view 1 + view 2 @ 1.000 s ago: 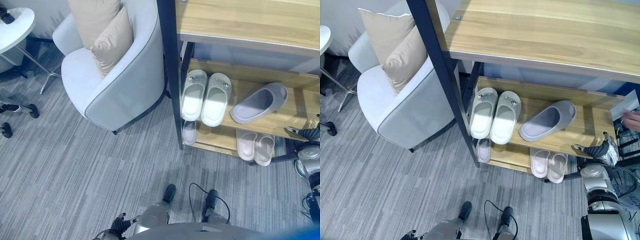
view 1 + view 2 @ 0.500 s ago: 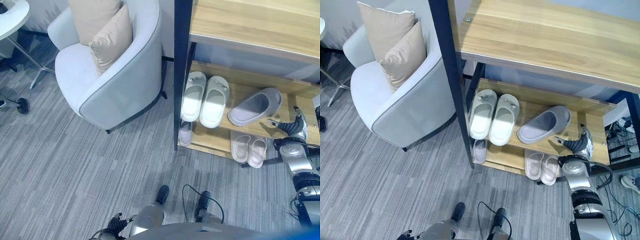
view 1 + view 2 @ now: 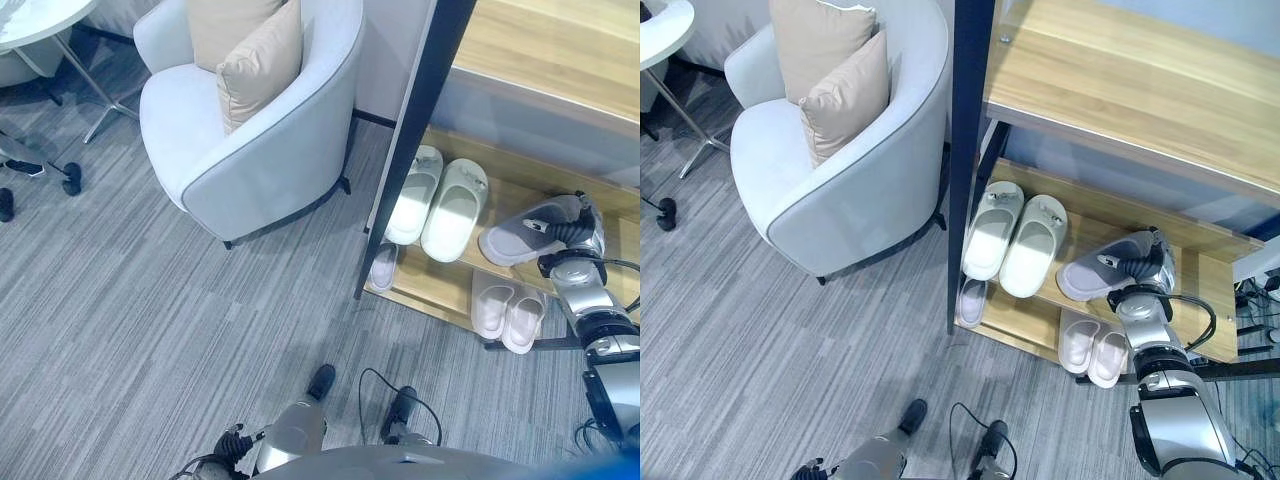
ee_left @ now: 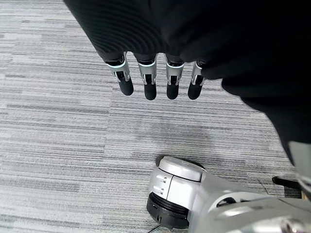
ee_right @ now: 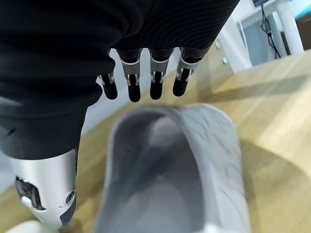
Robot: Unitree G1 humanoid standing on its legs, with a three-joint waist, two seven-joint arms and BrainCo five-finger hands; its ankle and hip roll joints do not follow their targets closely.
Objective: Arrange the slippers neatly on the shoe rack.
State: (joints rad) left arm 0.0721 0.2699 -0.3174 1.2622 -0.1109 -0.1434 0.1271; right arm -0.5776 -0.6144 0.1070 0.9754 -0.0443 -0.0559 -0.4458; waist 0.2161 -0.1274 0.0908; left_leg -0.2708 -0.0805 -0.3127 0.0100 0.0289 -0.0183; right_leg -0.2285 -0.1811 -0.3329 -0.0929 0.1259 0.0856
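A grey slipper (image 3: 530, 230) lies askew on the shoe rack's middle shelf (image 3: 1215, 320), right of a neat white pair (image 3: 440, 203). My right hand (image 3: 1148, 258) is at the grey slipper's right end, open. In the right wrist view its straight fingers (image 5: 142, 77) reach out just above the grey slipper (image 5: 170, 174), and I cannot tell whether they touch it. A pink pair (image 3: 507, 310) and one small slipper (image 3: 383, 268) sit on the lower shelf. My left hand (image 4: 155, 77) hangs open over the carpet, low by my side.
The rack's dark post (image 3: 412, 150) stands at its left front corner, with a wooden top shelf (image 3: 1140, 80) above. A pale armchair (image 3: 260, 160) with beige cushions stands left of the rack. A round white table (image 3: 40, 15) is at the far left.
The camera has shifted. My right hand has risen from in front of the shelf's edge to the grey slipper's right end.
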